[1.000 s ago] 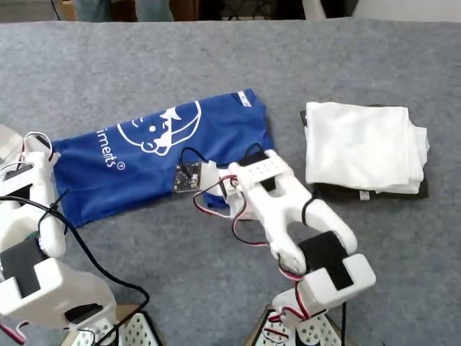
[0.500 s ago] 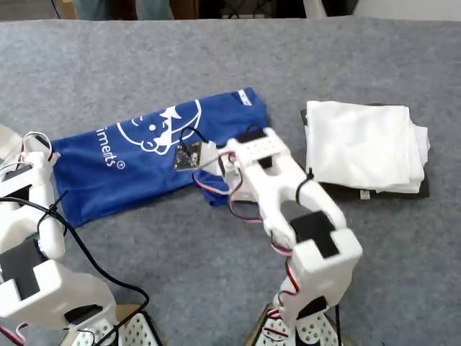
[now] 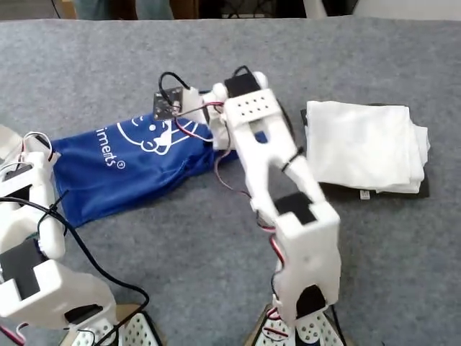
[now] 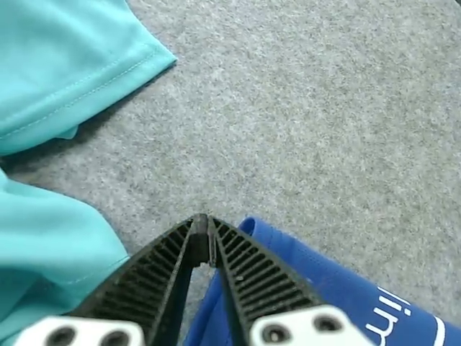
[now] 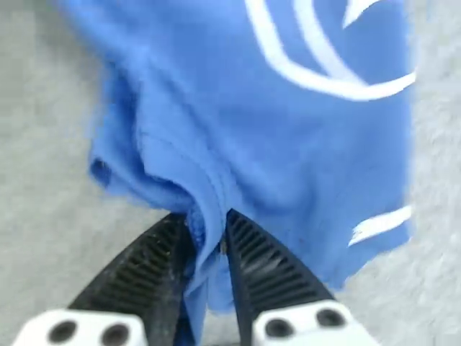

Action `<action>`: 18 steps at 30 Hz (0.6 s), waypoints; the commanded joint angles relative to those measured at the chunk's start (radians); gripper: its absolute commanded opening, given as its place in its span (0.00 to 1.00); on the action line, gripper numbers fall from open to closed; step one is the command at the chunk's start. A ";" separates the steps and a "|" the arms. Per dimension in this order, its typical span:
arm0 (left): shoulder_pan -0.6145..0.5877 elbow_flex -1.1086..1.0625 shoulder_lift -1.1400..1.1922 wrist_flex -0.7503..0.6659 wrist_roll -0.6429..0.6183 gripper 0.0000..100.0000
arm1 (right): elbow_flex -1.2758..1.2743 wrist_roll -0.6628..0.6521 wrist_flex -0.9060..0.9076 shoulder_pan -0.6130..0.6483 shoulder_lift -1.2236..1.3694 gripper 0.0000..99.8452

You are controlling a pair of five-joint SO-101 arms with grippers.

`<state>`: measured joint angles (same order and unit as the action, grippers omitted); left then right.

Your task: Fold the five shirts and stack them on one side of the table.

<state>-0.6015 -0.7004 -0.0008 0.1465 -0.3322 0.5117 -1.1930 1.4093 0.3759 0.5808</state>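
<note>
Sweeping toward 12 o'clock, the white right arm [image 3: 281, 187] carries the near hem of the royal-blue printed cotton shirt [image 3: 130, 162] up and over, its jaws clamped tight on a bunched fold of that cloth. A second ago we saw those jaws at the shirt's 6 o'clock edge. Now they sit over its far edge, and the end toward 3 o'clock appears to be doubling onto itself.

The shirt lies across the grey felt tabletop [image 3: 144, 58] from 9 o'clock to the centre. At its 9 o'clock corner the left arm [image 3: 32, 238] has not moved, its jaws drawn together with tips meeting just beside the blue hem; we cannot tell whether they pinch any cloth. A teal shirt [image 4: 57, 65] lies near them.

At 3 o'clock a folded white shirt [image 3: 360, 144] tops a folded dark garment [image 3: 392, 193]. We judge this fold half made: release and flattening remain before the blue shirt joins that pile.
</note>
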 commanded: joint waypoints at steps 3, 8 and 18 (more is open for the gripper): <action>-0.004 0.019 -0.048 -0.012 0.012 0.03 | 0.300 -0.038 -0.018 0.028 0.199 0.01; -0.004 0.019 -0.048 -0.012 0.012 0.03 | 0.493 -0.063 -0.015 0.028 0.337 0.13; -0.004 0.019 -0.048 -0.011 0.012 0.03 | 0.717 0.051 0.020 0.017 0.372 0.24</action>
<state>-0.6015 -0.7004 -0.0008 0.1465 -0.3322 1.1531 -1.1960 1.4246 0.3913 0.9720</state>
